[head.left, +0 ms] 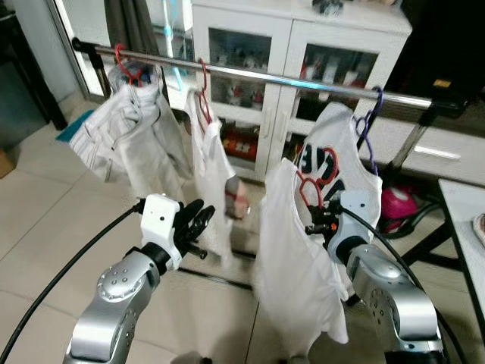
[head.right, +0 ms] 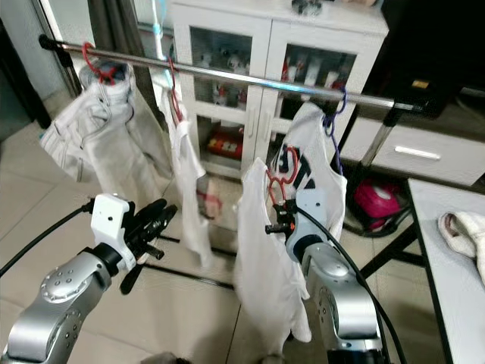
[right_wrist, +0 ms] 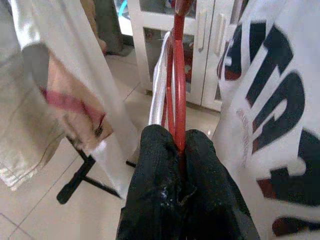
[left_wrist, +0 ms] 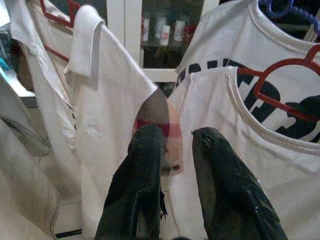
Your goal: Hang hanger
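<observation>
Your right gripper (right_wrist: 180,150) is clamped on the red hanger (head.left: 317,180) carrying a white shirt (head.left: 292,250), held below the rail (head.left: 303,81) for hooking on, left gripper (left_wrist: 172,145) parted and empty.

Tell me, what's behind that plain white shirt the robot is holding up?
Right behind the plain white shirt hangs a white shirt with dark lettering on a purple hanger. Its lower half is covered. Farther back stands a white cabinet.
</observation>
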You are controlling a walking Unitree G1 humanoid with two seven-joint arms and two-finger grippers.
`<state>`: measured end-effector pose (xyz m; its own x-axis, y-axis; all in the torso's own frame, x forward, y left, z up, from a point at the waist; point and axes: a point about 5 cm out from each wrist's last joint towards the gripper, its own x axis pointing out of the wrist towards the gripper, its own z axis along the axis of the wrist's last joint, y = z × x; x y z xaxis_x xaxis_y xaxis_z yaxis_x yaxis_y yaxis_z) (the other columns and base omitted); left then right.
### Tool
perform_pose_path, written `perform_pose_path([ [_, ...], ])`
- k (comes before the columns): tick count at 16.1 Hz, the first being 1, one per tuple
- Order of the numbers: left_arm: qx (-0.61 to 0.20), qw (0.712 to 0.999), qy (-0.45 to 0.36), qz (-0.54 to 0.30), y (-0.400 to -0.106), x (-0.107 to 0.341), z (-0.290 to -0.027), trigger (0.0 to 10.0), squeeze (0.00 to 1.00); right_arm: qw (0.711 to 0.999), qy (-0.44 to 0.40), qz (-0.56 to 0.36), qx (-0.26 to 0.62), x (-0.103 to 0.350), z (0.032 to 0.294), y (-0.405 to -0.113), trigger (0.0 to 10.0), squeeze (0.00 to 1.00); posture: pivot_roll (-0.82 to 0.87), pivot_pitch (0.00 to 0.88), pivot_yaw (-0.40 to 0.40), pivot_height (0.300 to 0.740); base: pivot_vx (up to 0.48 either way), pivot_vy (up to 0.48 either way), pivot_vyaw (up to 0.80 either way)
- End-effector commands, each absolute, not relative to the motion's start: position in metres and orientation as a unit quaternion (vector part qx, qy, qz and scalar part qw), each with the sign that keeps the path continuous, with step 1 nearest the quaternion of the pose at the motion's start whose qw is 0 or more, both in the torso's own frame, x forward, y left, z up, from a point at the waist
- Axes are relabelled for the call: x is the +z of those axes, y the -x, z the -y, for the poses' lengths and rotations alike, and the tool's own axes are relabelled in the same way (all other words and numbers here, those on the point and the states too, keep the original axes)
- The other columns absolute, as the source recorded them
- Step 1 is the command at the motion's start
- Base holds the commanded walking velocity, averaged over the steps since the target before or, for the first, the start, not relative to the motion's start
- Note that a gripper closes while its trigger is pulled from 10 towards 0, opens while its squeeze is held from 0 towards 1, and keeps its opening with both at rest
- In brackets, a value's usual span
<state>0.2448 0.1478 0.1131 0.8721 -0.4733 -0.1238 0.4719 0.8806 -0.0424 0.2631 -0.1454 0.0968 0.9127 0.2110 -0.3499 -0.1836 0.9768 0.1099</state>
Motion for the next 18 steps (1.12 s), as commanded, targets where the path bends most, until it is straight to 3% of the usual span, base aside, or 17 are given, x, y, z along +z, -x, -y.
perform_pose_path([
  [1, -0.249, 0.966, 0.006, -0.075, -0.245, 0.111, -0.147, 10.0, 0.00, 0.980, -0.041, -0.166, 0.097, 0.106, 0.148, -0.264, 10.0, 0.00, 0.01, 0.000, 0.002, 0.740, -0.300, 0.000, 0.00],
  [8, -0.249, 0.966, 0.004, -0.074, -0.245, 0.111, -0.148, 10.0, 0.00, 0.980, -0.037, -0.167, 0.104, 0.105, 0.145, -0.264, 10.0, 0.00, 0.01, 0.000, 0.003, 0.740, -0.297, 0.000, 0.00],
  [13, -0.252, 0.965, -0.001, -0.074, -0.248, 0.112, -0.147, 10.0, 0.00, 0.979, -0.033, -0.134, 0.152, 0.115, 0.140, -0.266, 10.0, 0.00, 0.01, 0.000, 0.008, 0.740, 0.000, 0.000, 0.00],
  [14, -0.262, 0.962, -0.018, -0.079, -0.252, 0.111, -0.146, 10.0, 0.00, 0.975, -0.046, -0.105, 0.191, 0.126, 0.133, -0.268, 0.0, 0.00, 0.01, 0.000, 0.008, 0.740, 0.000, 0.000, 0.00],
  [15, -0.267, 0.960, -0.024, -0.079, -0.254, 0.110, -0.145, 10.0, 0.00, 0.972, -0.051, -0.093, 0.207, 0.131, 0.131, -0.268, 0.0, 0.00, 0.01, 0.000, 0.008, 0.740, 0.000, 0.000, 0.00],
  [16, -0.271, 0.960, -0.022, -0.064, -0.263, 0.116, -0.143, 10.0, 1.00, 0.964, -0.051, -0.073, 0.250, 0.142, 0.122, -0.268, 0.0, 0.00, 0.01, 0.000, 0.004, 0.740, 0.000, 0.000, 0.00],
  [18, -0.268, 0.962, -0.026, -0.053, -0.276, 0.121, -0.139, 10.0, 1.00, 0.955, -0.051, -0.058, 0.286, 0.151, 0.112, -0.267, 0.0, 0.00, 0.01, 0.000, 0.006, 0.740, 0.000, 0.000, 0.00],
])
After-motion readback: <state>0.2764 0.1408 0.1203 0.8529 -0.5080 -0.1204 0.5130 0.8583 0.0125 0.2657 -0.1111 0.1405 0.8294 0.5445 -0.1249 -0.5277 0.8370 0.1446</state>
